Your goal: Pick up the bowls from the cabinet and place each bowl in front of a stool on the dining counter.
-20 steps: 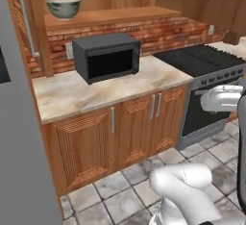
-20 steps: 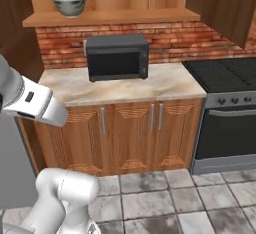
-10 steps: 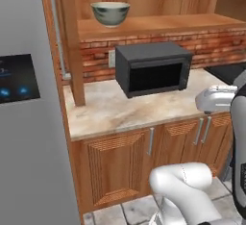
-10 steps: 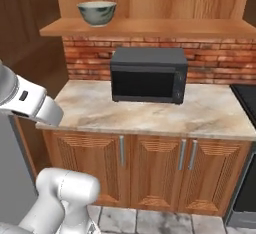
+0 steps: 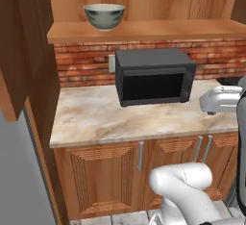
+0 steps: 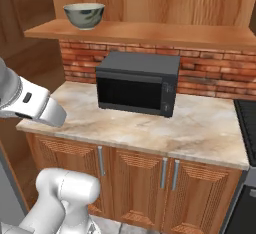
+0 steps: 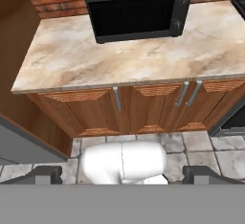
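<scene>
Bowl sits at the left end of the cabinet shelf, above the microwave. Your gripper stands wide open, empty, pointing down in front of the worktop. Approach step; next you must raise the arm to the shelf.

The arm was glossy white, built of fat rounded segments with smooth, tube-like curves. A tapered white link carried a small dark oval mark. The hand had two dark grey fingertips.
</scene>
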{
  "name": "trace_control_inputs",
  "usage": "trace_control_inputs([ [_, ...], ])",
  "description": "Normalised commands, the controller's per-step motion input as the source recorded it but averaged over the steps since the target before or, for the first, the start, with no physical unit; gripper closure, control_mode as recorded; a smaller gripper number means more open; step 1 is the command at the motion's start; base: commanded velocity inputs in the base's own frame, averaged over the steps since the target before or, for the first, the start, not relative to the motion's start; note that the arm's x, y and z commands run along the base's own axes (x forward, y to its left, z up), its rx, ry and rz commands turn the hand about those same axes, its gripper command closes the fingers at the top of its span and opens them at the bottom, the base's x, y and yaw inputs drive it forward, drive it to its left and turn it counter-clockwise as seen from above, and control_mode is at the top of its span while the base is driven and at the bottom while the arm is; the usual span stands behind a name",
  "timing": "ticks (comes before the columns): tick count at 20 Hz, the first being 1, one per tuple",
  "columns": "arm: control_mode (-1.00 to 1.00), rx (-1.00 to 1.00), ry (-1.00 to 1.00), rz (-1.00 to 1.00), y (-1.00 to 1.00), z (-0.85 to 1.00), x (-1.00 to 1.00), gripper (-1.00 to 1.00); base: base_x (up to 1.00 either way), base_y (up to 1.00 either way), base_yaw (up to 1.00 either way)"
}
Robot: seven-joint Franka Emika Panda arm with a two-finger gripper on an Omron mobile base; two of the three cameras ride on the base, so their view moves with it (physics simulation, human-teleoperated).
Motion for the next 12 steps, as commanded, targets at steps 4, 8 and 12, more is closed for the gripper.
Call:
trace_control_inputs([
  [4, 1.00, 0.00, 0.00, 0.00, 0.00, 0.00, 0.00, -1.00, 0.98, -0.01, 0.25],
  [8, 1.00, 0.00, 0.00, 0.00, 0.00, 0.00, 0.00, -1.00, 1.00, 0.02, 0.24],
  [12, 1.00, 0.00, 0.00, 0.00, 0.00, 0.00, 0.00, -1.00, 1.00, 0.00, 0.24],
])
